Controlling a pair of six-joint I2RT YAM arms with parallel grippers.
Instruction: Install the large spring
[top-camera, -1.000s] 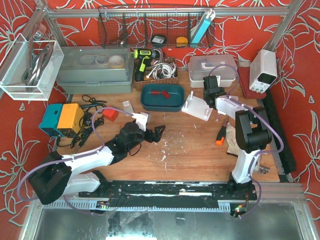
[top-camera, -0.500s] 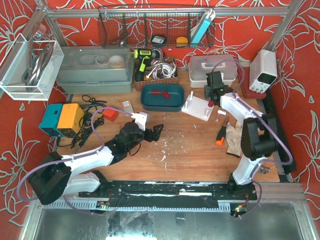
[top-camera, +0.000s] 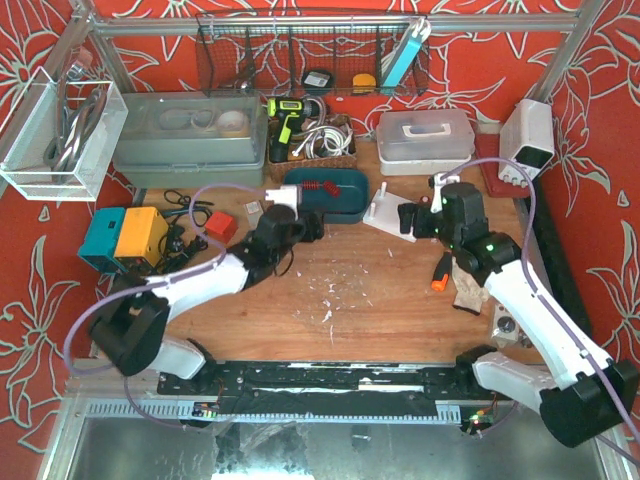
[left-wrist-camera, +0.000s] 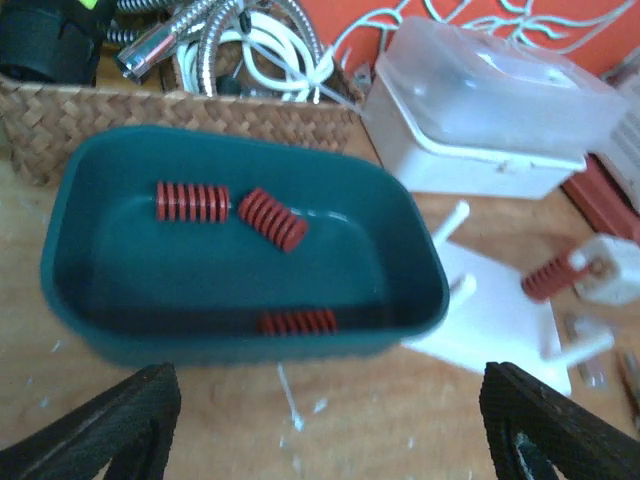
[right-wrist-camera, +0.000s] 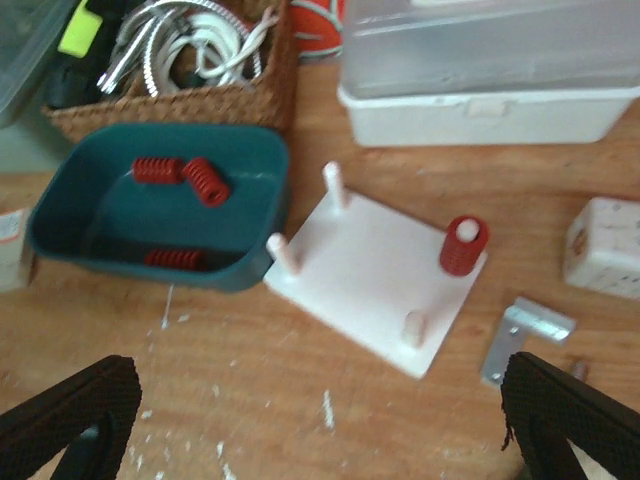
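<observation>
Since the earlier frame the left gripper (top-camera: 303, 227) is being swung from the middle of the table up toward the far edge, and the right gripper (top-camera: 408, 218) is being drawn back to the near side of the peg base.

Going from the left: the left fingers (left-wrist-camera: 110, 425) are being held wide apart with nothing between them. They're being hovered just on the near side of the teal tray (left-wrist-camera: 240, 150), presumably so a spring can be straddled from above.

Three red springs are being kept loose in that tray, which is being parked by the middle of the far edge. The large spring (left-wrist-camera: 272, 219) is probably the chunky tilted one, but that's only being judged by eye.

Just right of the tray, the white peg base (right-wrist-camera: 370, 270) is being left with a seated spring (right-wrist-camera: 462, 247) on one corner peg and three pegs bare.

Toward the right edge, the right gripper is also being held wide and empty, probably so the base isn't being blocked.
</observation>
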